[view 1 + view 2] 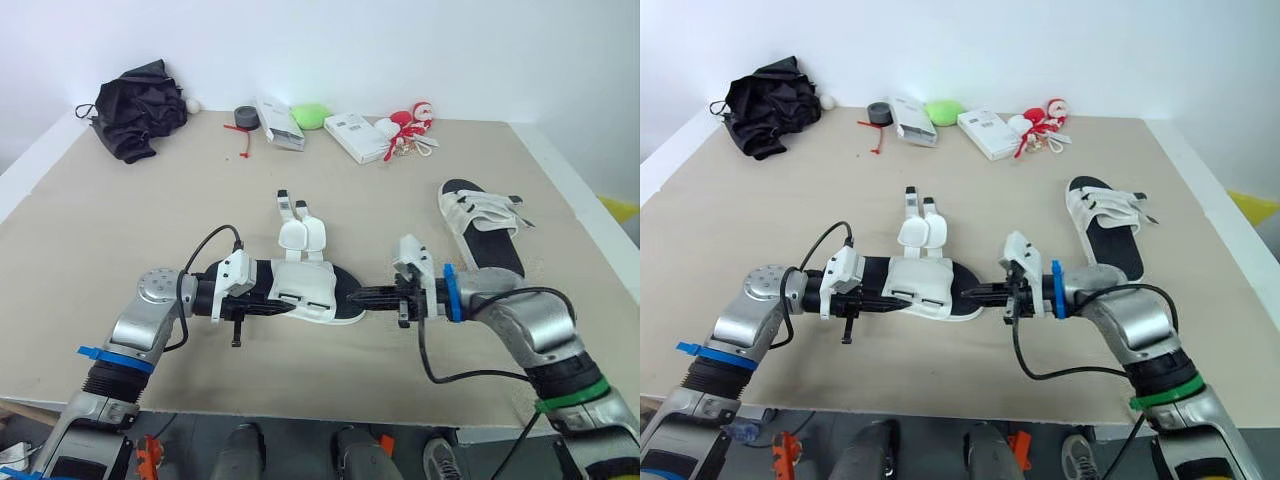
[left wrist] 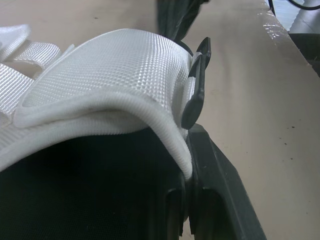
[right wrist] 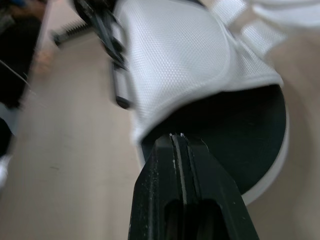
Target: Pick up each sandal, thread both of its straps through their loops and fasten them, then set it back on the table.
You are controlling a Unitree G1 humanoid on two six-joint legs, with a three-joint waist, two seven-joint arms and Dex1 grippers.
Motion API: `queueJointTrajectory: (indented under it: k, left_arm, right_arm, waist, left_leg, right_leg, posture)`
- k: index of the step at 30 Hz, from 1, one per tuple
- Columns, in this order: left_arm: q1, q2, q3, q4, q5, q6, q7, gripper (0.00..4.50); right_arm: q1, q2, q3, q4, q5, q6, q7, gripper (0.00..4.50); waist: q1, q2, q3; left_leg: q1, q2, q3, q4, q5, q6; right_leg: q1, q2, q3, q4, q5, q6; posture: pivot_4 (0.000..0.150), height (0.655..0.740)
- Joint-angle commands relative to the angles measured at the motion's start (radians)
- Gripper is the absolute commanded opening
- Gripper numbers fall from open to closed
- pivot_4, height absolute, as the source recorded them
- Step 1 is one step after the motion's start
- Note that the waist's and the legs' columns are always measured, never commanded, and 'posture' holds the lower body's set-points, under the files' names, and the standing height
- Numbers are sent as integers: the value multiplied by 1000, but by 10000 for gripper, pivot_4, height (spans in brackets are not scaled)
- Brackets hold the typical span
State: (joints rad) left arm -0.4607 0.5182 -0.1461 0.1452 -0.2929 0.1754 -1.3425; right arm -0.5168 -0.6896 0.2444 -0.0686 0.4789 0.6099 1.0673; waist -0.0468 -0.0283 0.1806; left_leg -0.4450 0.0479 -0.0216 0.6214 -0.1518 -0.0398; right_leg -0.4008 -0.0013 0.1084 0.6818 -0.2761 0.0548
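Left eye view: black-soled sandal with white woven upper is between left gripper and right gripper, its white straps lying unfastened.

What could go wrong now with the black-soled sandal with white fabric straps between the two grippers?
The right gripper is only over the end of the black-soled sandal, with its fingers shut, so the sandal may slip or swing when lifted. Its two open white straps lie spread on the beige table; they may drag or fold under. The left gripper sits at the near edge of the white upper, but its hold cannot be judged.
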Motion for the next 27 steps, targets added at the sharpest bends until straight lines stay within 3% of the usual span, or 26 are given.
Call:
queueJointTrajectory:
  k: [1,15,27]
  left_arm:
    - [11,-4,-23,-25,-9,15,-2,0]
    - [10,-28,-36,-36,-7,22,34,0]
    - [10,-28,-39,-33,-10,23,32,0]
  right_arm:
    - [-85,24,53,68,-64,-52,74,705]
    - [-242,166,78,252,-110,-82,159,705]
    - [-182,179,133,346,-234,-133,175,705]
  waist:
    - [1,0,0]
    - [1,0,0]
    - [-1,1,0]
  left_leg:
    - [0,0,0,0,0,0]
    - [0,0,-1,0,0,0]
    - [5,1,0,0,1,1]
  right_leg:
    - [0,0,0,0,0,0]
    - [0,0,-1,0,1,0]
    - [3,1,0,0,2,-1]
  posture:
    - [1500,7380]
    - [1500,7380]
    - [1500,7380]
